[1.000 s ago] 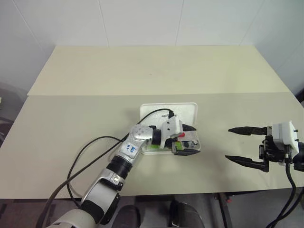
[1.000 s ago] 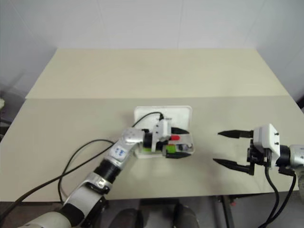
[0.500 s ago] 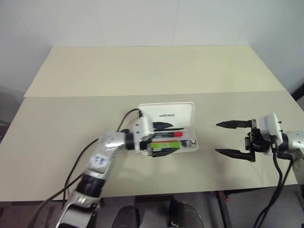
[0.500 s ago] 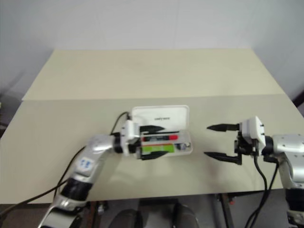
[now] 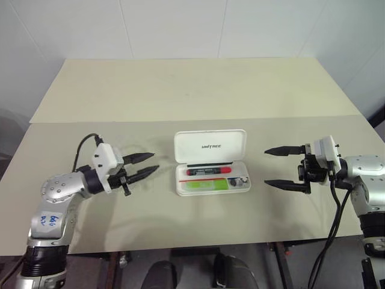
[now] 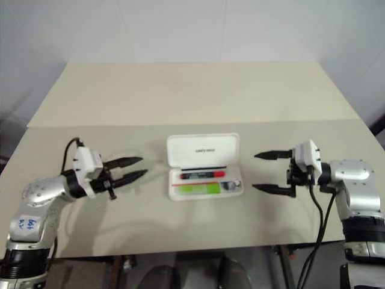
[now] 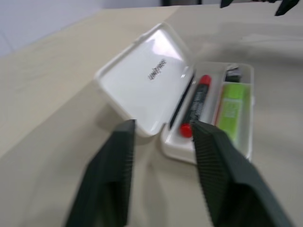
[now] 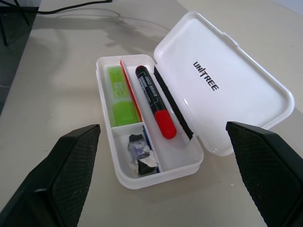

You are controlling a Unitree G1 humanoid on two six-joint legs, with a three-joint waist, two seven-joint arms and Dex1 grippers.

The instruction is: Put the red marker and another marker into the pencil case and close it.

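Note:
The white pencil case (image 5: 210,146) lies open in the middle of the table, its lid tilted back with the lettering showing. In its tray lie the red marker (image 5: 208,171) and, nearer the front edge, the light green highlighter (image 5: 204,185). My left gripper (image 5: 155,161) hovers well to the left of the case and points at it. Its fingers (image 7: 113,179) stand a little apart with nothing between them. My right gripper (image 5: 266,167) is just right of the case, level, open wide and empty. The wrist views show the red marker (image 8: 154,106) and the highlighter (image 8: 118,94) side by side.
A thin red stick (image 8: 131,92) lies between the two markers. Small dark bits (image 8: 140,155) fill the tray's end compartment. A seam (image 5: 90,121) crosses the table behind the case. A black cable (image 5: 81,147) loops off my left wrist.
My left gripper has drawn back to the left from the case, leaving the green highlighter inside, and its fingers have narrowed. The right gripper has edged toward the case.

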